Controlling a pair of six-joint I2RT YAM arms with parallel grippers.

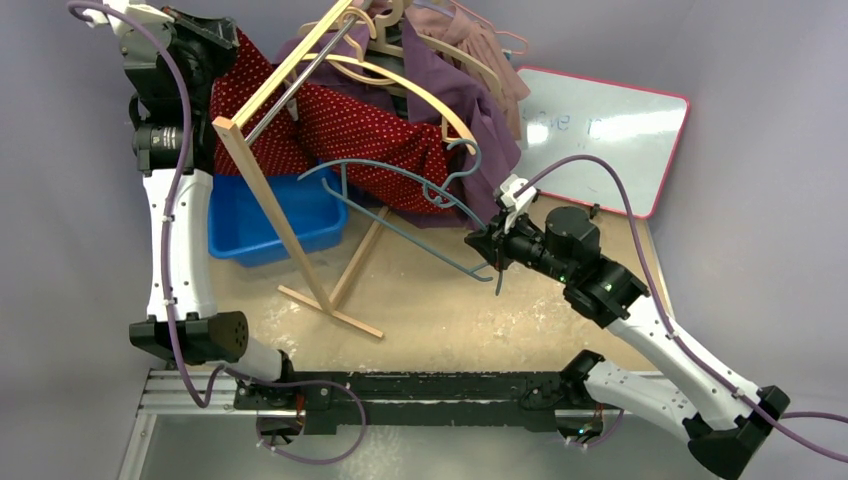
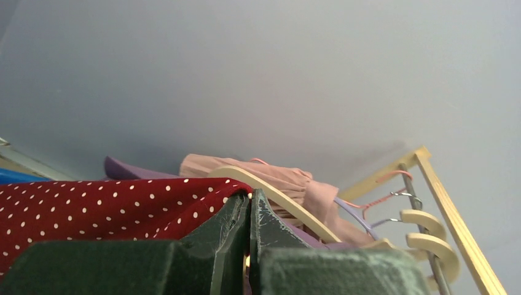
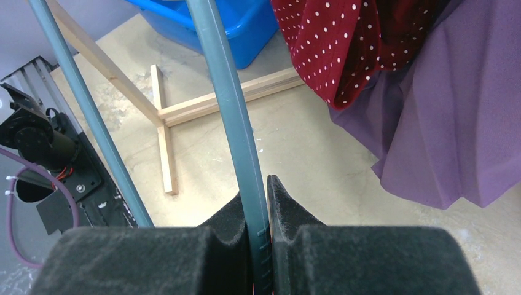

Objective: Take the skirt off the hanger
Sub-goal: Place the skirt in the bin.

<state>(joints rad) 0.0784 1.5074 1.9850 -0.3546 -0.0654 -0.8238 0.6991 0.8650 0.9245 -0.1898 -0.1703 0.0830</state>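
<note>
**At the rack: skirt in one gripper, hanger in the other**

Up at the wooden rack [image 1: 265, 195], the separation itself looks done, with each arm holding one half of the pair. The left gripper [image 2: 249, 195] sits high at the rack's far-left end. Its fingers [image 2: 224, 230] are pressed fully together, with an edge of the red polka-dot skirt [image 1: 350, 125] pinched at their tips. The right gripper [image 3: 258, 189] is clamped on a bar of the blue-grey hanger [image 1: 400, 225], nearly closed, and the bar fills the slit between its pads [image 3: 289, 215].

The skirt hangs from the left gripper above the blue bin [image 1: 250, 225], beside a purple garment [image 1: 495, 140]. The hanger hangs lower, its hook just at the skirt's edge. I see no fabric caught on it.

Next, I judge, the right arm should keep hold of the hanger while the left lets the cloth go.
</note>
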